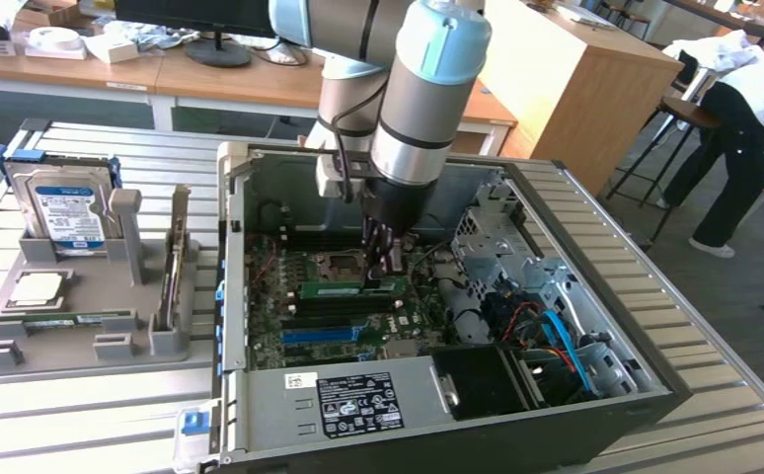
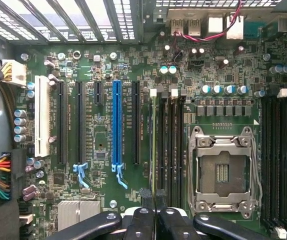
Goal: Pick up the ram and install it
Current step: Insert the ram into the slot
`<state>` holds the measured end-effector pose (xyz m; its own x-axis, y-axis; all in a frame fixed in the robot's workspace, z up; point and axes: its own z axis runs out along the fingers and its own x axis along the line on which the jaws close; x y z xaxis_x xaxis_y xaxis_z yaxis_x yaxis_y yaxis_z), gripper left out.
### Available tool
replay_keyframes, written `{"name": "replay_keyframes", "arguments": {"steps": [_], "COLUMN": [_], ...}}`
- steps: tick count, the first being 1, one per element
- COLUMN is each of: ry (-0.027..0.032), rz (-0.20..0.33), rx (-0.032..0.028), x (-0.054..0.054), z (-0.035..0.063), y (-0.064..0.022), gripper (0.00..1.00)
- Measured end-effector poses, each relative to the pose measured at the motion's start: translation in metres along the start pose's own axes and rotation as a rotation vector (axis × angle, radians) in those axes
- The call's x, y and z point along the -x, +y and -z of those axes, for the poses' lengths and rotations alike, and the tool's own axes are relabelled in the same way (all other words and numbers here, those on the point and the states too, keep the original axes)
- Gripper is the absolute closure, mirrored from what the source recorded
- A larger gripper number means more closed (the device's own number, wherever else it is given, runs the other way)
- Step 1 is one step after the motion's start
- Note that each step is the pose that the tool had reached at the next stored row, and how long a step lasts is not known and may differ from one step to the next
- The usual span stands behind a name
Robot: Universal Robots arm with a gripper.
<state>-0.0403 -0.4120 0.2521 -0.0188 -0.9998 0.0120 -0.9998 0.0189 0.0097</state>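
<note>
claw (image 1: 386, 269) pinched shut on the ram (image 1: 349, 288) at its top edge above the motherboard (image 2: 96, 145); stick looks light, stiff, fragile, best gripped by bare board edges, not chips.

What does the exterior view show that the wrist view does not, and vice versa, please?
Exterior view: the hard drive in its stand, a person nearby, and the ram seen as a green stick. Wrist view: the white slot, and the ram edge-on. Both: the gripper shut on the ram, the CPU socket and the blue slot.
</note>
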Motion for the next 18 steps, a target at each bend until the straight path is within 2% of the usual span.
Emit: {"name": "replay_keyframes", "arguments": {"steps": [3,18], "ry": [-0.0002,-0.0001], "rz": [0.0,0.0], "rx": [-0.0017,-0.0018], "x": [0.0,0.0023], "z": [-0.0007,-0.0009], "y": [0.0039,0.004], "gripper": [0.89,0.89]}}
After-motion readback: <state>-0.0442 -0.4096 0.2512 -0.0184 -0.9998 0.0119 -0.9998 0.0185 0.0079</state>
